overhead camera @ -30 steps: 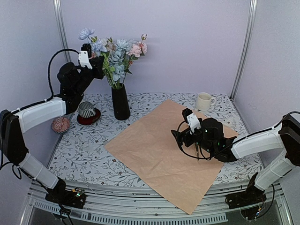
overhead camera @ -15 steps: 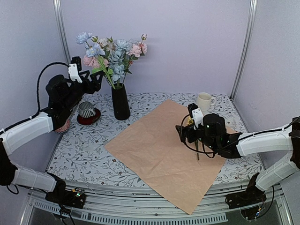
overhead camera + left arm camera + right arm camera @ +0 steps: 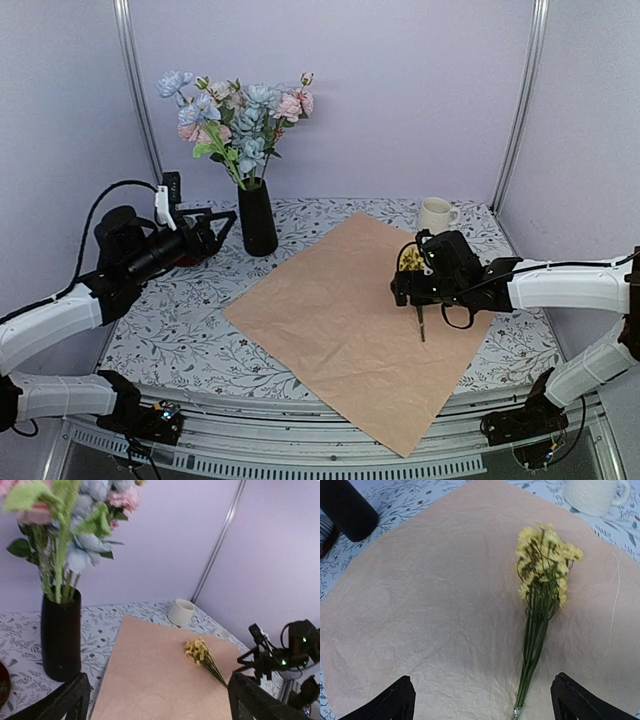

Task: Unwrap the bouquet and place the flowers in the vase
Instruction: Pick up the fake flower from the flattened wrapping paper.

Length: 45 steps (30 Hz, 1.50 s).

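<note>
One yellow sprig [image 3: 542, 565] lies flat on the spread wrapping paper [image 3: 330, 320], head toward the mug [image 3: 434, 215], stems toward the robot. All other flowers [image 3: 235, 115] stand in the vase [image 3: 257, 217] at the back left of the desk [image 3: 180, 330].

Right claw [image 3: 481, 702]: jaws wide, empty, hovering over the sprig's stem end. Left claw [image 3: 212, 232]: jaws wide, empty, high in the air, well short of the vase.

Risks, as judged:
- Stems are thin and lie flush on the paper. A pinch set too low could catch the sheet as well and drag it along on the lift.
- Sprig is a loose bundle. An off-centre close may take only some strands and leave the rest behind.
- Stem tip sits off to the right-finger side in the wrist view, so a straight descent may miss.
- Vase mouth is narrow and crowded, and the blooms overhang it. A floppy sprig could snag or buckle.
- Vase is tall and slim. A nudge from either claw could tip it.
</note>
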Tool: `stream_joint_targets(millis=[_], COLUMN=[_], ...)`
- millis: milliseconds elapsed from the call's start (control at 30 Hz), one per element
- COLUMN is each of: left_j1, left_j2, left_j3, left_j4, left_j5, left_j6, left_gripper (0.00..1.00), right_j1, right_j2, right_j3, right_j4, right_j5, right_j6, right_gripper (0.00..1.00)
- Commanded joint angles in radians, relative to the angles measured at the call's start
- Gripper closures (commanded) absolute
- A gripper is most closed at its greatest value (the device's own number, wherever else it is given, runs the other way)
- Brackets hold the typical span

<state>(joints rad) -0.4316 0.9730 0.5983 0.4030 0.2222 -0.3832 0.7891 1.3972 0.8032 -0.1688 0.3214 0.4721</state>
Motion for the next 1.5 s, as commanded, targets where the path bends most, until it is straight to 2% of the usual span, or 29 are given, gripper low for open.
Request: stream_joint_targets(millis=[0,67,167,500,567,733,933,1000,1467], left_j1=[-0.076,-0.093,-0.105,-0.113,-0.113,-0.112,-0.114,-0.113,-0.114], left_j2=[0.050,0.082,0.143,0.389,0.422,0.443,0.452,0.455,0.400], left_j3=[-0.016,0.000,0.047,0.227,0.220,0.128,0.045,0.034,-0.012], left_j4=[-0.024,-0.030,-0.026,-0.029,-0.008,0.160,0.280,0.291,0.329], left_j5=[0.056,0.055,0.076,0.142,0.136,0.134,0.124,0.122,0.107], left_j6=[-0.025,-0.012,0.015,0.064,0.058,0.052,0.051,0.048,0.061], left_gripper=[0.02,0.02,0.02,0.02,0.02,0.02,0.02,0.02,0.02], right_j1=[-0.050,-0.059,-0.069,-0.082,-0.082,-0.091,-0.104,-0.106,-0.113], right_j2=[-0.031,-0.040,-0.029,0.015,0.027,0.086,0.134,0.140,0.198], right_j3=[-0.048,-0.054,-0.047,-0.048,-0.046,-0.016,-0.007,-0.007,-0.009], right_j4=[-0.065,-0.070,-0.097,-0.127,-0.127,-0.139,-0.135,-0.135,-0.125], right_j5=[-0.078,-0.080,-0.073,-0.059,-0.046,-0.045,-0.057,-0.055,-0.064], right_j6=[0.072,0.084,0.094,0.116,0.127,0.123,0.129,0.132,0.129], right_gripper=[0.08,0.17,0.24,0.41,0.42,0.44,0.52,0.55,0.56])
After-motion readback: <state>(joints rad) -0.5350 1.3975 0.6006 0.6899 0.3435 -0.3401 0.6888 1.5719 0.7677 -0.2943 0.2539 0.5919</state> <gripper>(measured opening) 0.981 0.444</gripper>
